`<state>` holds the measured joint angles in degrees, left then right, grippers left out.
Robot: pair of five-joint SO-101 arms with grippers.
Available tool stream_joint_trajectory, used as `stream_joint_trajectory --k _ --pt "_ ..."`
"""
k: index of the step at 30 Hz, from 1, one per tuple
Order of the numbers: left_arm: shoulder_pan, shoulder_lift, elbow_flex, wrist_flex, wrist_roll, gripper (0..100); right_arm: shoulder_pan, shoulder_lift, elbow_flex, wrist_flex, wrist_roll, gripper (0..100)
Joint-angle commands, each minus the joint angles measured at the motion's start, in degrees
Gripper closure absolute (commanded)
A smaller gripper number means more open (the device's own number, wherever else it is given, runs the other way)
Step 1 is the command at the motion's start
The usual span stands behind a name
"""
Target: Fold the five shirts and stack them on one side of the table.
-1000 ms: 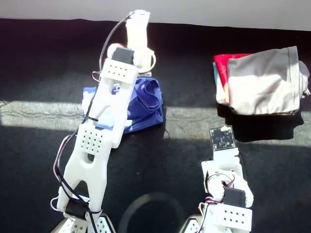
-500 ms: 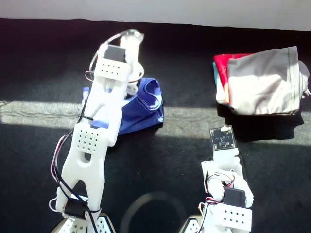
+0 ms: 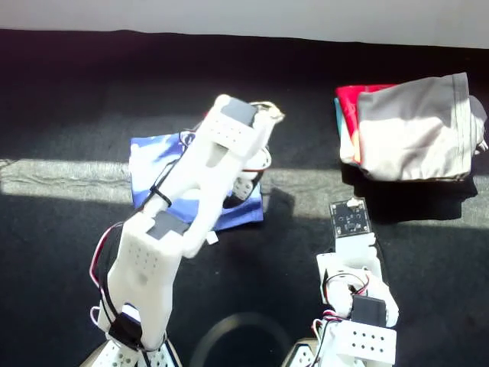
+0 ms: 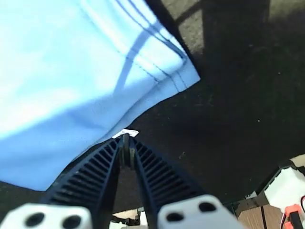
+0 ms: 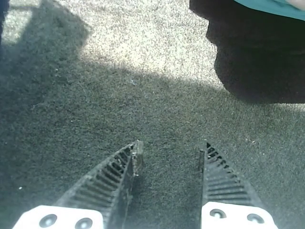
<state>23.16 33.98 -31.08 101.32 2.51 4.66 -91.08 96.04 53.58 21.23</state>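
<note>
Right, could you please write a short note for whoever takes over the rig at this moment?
Left gripper: shut, tips at the edge of the blue shirt; whether it pinches cloth is unclear.
Right gripper: open over bare table, holding nothing.
Done: a stack of folded shirts, grey on top, at the table's right far side.
Left: the blue shirt lies apart from the stack and needs adding to it.

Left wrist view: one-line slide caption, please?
Left claw shut at the blue shirt edge, over the dark table.
</note>
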Motion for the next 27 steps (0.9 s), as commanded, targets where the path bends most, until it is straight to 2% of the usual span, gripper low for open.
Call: stream_joint_trajectory --k 1,6,13,20,27 --pt "0.22 -7.25 -1.63 -0.62 -0.44 99 0.31 -0.57 5.14 0.22 0.18 80.8" --pt "-5.49 -4.18 -3.12 -11.08 -0.44 99 0.31 -0.57 5.14 0.22 0.18 80.8" --pt "-9.80 7.96 -6.46 -15.56 -0.18 99 0.31 -0.57 5.14 0.22 0.18 80.8" --pt "-8.13 11.30 -21.49 -20.57 -0.35 99 0.31 -0.57 5.14 0.22 0.18 80.8" --pt "-5.85 20.44 -29.32 -21.63 -0.26 99 0.31 -0.57 5.14 0.22 0.18 80.8"
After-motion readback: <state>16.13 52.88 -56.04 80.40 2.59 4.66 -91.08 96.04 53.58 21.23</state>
